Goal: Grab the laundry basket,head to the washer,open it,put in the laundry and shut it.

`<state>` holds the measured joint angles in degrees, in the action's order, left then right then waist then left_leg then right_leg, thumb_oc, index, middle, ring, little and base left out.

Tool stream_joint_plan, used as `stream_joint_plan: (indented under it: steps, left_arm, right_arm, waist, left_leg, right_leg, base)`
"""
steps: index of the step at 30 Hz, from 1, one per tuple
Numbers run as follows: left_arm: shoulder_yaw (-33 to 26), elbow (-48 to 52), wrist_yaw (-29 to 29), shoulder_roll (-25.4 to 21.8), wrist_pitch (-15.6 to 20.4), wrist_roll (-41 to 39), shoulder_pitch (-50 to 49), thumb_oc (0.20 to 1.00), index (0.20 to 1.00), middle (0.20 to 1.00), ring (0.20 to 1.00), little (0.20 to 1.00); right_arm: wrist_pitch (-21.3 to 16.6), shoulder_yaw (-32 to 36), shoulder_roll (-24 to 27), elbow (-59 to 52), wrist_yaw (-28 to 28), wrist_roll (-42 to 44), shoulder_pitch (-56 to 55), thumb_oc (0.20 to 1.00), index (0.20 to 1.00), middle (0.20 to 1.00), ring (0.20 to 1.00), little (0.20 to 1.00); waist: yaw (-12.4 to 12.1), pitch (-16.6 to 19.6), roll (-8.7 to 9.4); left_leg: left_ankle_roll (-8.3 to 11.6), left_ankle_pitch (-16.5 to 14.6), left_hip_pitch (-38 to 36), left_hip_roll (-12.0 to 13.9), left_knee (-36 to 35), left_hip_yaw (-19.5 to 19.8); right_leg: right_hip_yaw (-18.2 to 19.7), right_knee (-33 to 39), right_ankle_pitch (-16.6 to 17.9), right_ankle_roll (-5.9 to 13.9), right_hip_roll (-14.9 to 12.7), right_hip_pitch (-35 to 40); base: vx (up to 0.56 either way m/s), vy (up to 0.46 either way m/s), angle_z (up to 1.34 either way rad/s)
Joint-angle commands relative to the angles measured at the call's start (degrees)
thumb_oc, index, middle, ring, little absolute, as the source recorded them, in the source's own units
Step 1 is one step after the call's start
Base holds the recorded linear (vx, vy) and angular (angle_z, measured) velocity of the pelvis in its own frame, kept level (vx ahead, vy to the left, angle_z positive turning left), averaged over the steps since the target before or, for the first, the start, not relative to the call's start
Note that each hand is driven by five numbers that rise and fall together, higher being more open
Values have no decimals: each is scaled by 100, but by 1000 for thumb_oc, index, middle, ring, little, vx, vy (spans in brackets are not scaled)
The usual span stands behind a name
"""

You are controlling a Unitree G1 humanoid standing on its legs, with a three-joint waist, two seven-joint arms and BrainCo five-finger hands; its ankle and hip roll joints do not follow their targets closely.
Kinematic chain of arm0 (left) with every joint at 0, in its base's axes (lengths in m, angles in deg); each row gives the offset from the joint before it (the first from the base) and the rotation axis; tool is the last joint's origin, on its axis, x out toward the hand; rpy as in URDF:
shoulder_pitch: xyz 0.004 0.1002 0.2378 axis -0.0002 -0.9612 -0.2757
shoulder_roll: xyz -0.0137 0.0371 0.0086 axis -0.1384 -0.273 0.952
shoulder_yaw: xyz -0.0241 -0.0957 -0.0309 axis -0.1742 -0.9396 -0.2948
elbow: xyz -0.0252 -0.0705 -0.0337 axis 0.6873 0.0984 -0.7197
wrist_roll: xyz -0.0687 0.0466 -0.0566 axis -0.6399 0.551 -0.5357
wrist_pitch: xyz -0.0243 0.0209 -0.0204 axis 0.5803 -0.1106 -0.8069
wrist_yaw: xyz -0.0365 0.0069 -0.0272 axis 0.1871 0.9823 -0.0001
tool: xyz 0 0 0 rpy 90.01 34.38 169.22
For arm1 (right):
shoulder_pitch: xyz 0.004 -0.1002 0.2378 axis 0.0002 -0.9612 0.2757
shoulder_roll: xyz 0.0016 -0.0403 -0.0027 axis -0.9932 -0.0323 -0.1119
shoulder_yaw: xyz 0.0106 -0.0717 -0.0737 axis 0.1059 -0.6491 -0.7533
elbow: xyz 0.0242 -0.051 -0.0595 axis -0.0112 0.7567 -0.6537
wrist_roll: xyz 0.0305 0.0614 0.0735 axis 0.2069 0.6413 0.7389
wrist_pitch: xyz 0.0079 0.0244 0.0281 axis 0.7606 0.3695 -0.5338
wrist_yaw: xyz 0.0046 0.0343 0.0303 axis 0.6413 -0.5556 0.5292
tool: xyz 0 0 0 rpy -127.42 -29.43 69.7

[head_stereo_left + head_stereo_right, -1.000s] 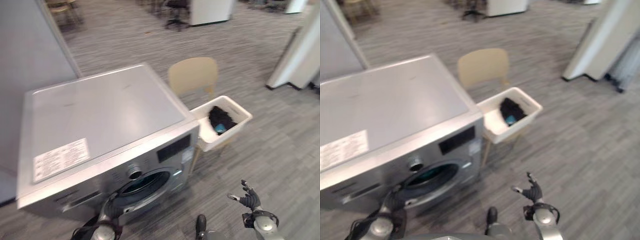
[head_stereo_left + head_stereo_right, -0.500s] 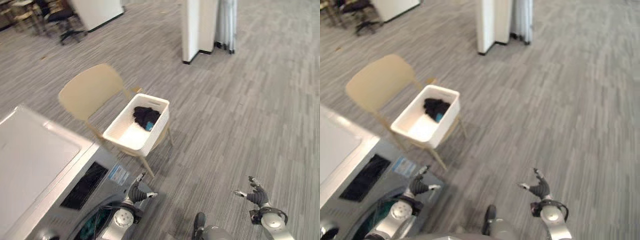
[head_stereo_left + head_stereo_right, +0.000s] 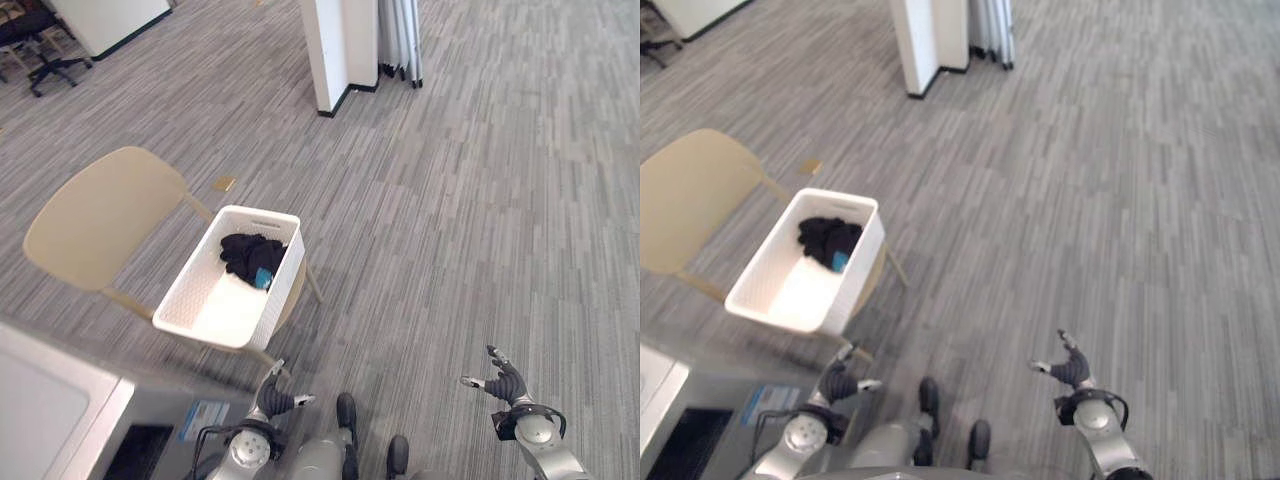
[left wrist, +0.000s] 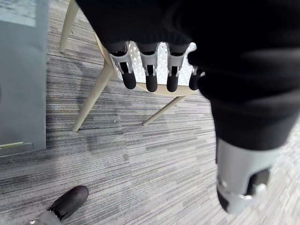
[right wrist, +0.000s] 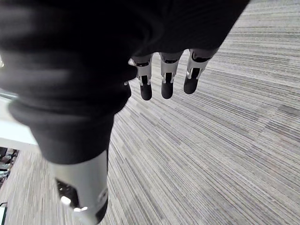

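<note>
White perforated plastic laundry basket [image 3: 215, 300] holding dark soft cloth [image 3: 250, 257], on a smooth matt beige chair [image 3: 95, 215]; grey ribbed carpet floor [image 3: 480, 200]; grey metal washer [image 3: 60, 420].

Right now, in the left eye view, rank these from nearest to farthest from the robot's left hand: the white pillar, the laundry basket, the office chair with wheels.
From the left hand:
1. Laundry basket, white, just ahead of the hand on the beige chair.
2. White pillar, far ahead, slightly to the right.
3. Office chair with wheels, farthest, in the far left corner.
</note>
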<state>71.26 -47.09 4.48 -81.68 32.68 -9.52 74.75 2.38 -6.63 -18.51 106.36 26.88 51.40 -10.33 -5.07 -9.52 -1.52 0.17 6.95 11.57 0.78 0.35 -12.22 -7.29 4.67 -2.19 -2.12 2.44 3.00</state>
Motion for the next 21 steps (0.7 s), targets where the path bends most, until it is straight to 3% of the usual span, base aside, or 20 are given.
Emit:
stream_joint_plan:
  steps: [1,2,3,5,8,10,11,12,14,15,16,19,21]
  left_arm:
    - [-155,281,106,-204,65,12,55,1000,1000,1000,1000,1000]
    - [-230,338,131,-307,79,-31,36,1000,1000,1000,1000,1000]
    - [-232,339,130,-306,79,-32,38,1000,1000,1000,1000,1000]
    - [-291,284,216,-344,70,-79,80,1000,1000,1000,1000,1000]
    - [-386,289,300,-375,106,-146,86,1000,1000,1000,1000,1000]
    - [-409,266,314,-371,120,-160,87,1000,1000,1000,1000,1000]
    - [-457,264,334,-356,133,-208,74,1000,1000,1000,1000,1000]
    - [-536,258,371,-353,157,-243,74,1000,1000,1000,1000,1000]
    - [-538,258,371,-354,157,-243,76,1000,1000,1000,1000,1000]
    - [-633,214,428,-348,140,-248,83,1000,1000,1000,1000,1000]
    - [-656,216,417,-363,183,-267,97,1000,1000,1000,1000,1000]
    - [-790,176,410,-292,204,-393,55,1000,1000,1000,1000,1000]
    - [-906,151,387,-243,244,-473,-21,1000,1000,1000,1000,1000]
  right_arm:
    - [-178,-10,-55,-379,-38,-275,9,1000,1000,1000,1000,1000]
    - [-200,24,-58,-405,-48,-279,34,1000,1000,1000,1000,1000]
    - [-200,24,-57,-404,-48,-279,37,1000,1000,1000,1000,1000]
    - [-218,39,-75,-394,-40,-269,117,1000,1000,1000,1000,1000]
    - [-216,98,-83,-414,-21,-256,190,1000,1000,1000,1000,1000]
    - [-219,111,-71,-415,-31,-249,200,1000,1000,1000,1000,1000]
    - [-222,117,-89,-405,-19,-218,194,1000,1000,1000,1000,1000]
    - [-209,141,-88,-386,-8,-188,165,1000,1000,1000,1000,1000]
    - [-210,139,-89,-385,-8,-187,169,1000,1000,1000,1000,1000]
    - [-172,187,-66,-426,-33,-214,77,1000,1000,1000,1000,1000]
    - [-191,204,-57,-423,-93,-180,44,1000,1000,1000,1000,1000]
    - [-307,243,59,-366,-187,-138,37,1000,1000,1000,1000,1000]
    - [-348,284,101,-429,-201,-136,2,1000,1000,1000,1000,1000]
  waist:
    - [-240,188,292]
    - [-251,162,338]
    - [-255,174,331]
    - [-227,100,319]
    - [-174,88,166]
    - [-99,84,133]
    - [37,50,113]
    - [150,27,133]
    - [157,34,136]
    - [258,-2,141]
    - [239,4,170]
    - [147,26,225]
    - [93,16,235]
  left_leg:
    - [-81,-561,215,-52,661,-145]
    - [-209,-743,49,-100,730,-100]
    - [-208,-725,66,-88,722,-102]
    - [-324,-885,-154,-136,746,11]
    - [-328,-948,-435,-71,561,227]
    - [-310,-969,-540,-85,504,329]
    - [-280,-1056,-782,-160,449,557]
    - [-248,-1137,-896,-263,471,907]
    - [-248,-1122,-881,-266,468,911]
    - [-207,-1202,-986,-370,475,1358]
    - [-186,-1284,-994,-421,555,1565]
    - [124,-1174,-496,-380,1219,1990]
    - [184,-1189,-379,-262,1349,1849]
  right_leg:
    - [-451,-972,-682,880,-541,296]
    - [-500,-1741,-571,1065,-679,62]
    - [-496,-1734,-552,1059,-666,41]
    - [-545,-2408,-244,1210,-833,-404]
    - [-765,-2400,-230,1094,-1028,-978]
    - [-763,-2236,-255,1043,-1019,-1078]
    - [-517,-1815,-154,996,-914,-1306]
    - [85,-1261,48,1042,-728,-1438]
    - [80,-1238,70,1041,-730,-1441]
    - [843,-1115,219,1078,-511,-1630]
    - [906,-1022,201,1061,-546,-1482]
    - [310,-725,277,898,-786,-1137]
    - [-110,-563,192,832,-818,-842]
  base:
    - [336,109,-21]
    - [246,83,-20]
    - [192,59,-9]
    - [134,13,9]
    - [202,-54,26]
    - [206,-81,54]
    - [354,-205,58]
    - [345,-202,66]
    - [176,-133,103]
    - [229,-214,131]
    - [257,-301,103]
    - [68,-392,256]
    - [53,-260,218]
